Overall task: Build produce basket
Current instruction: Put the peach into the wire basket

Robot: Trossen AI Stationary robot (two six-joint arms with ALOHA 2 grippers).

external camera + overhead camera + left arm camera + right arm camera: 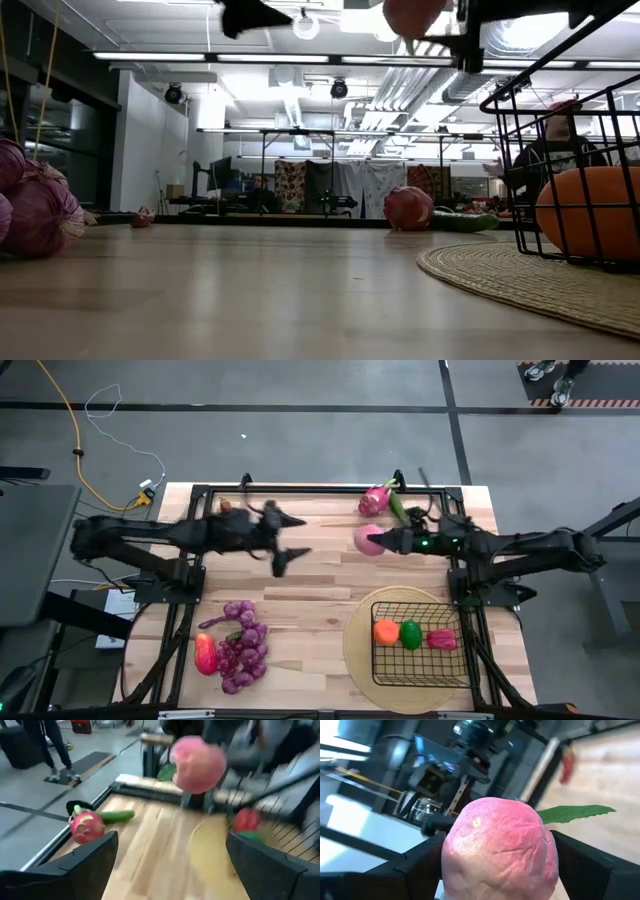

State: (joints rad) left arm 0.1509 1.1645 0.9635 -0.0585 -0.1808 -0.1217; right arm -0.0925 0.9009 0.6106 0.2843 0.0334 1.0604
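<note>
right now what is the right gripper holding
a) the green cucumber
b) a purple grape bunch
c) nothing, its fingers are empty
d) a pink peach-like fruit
d: the right gripper has its two fingers clamped on either side of a pink peach-like fruit with a green leaf, held up off the table, while the cucumber and grape bunches lie on the wood.

Wood, wire, weave and matt toy fruit

The table [320,585] is pale, smooth planked wood; the basket [420,672] is thin black metal wire on a round, rough tan woven mat [357,650]; the pink peach [500,852] has a matt, faintly creased skin between matt black gripper fingers [590,865].
</note>
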